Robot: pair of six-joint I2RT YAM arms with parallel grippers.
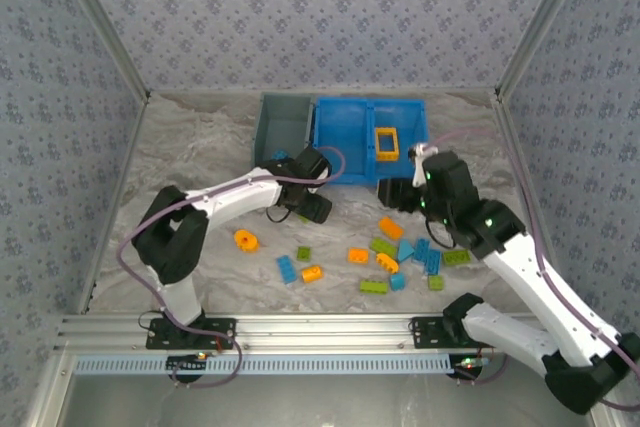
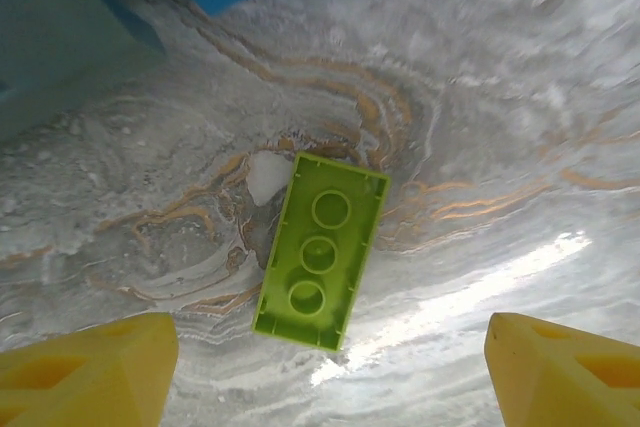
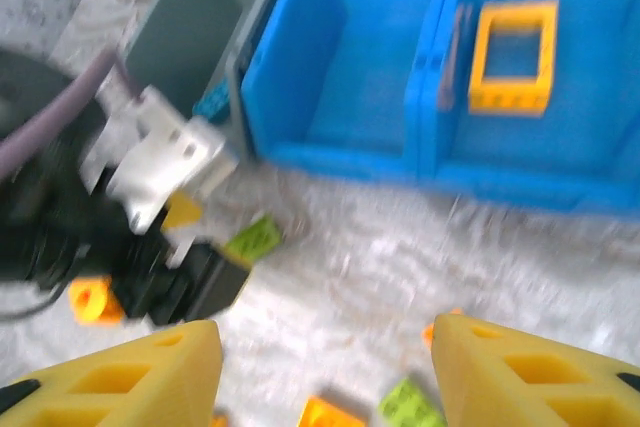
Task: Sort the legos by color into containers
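A lime green brick (image 2: pixel 320 249) lies flat, studs down, on the marbled table (image 2: pixel 520 127) near the grey bin (image 1: pixel 283 122) and the blue bin (image 1: pixel 345 132), with the left tool (image 2: pixel 325 379) spread wide above it, holding nothing. The brick looks light, rigid and slick, so it is probably best pinched squarely across its two long sides, lest it skid or twist. The right tool (image 3: pixel 325 367) is also spread and empty, facing the blue bin, whose right compartment holds an orange frame (image 3: pixel 513 55).
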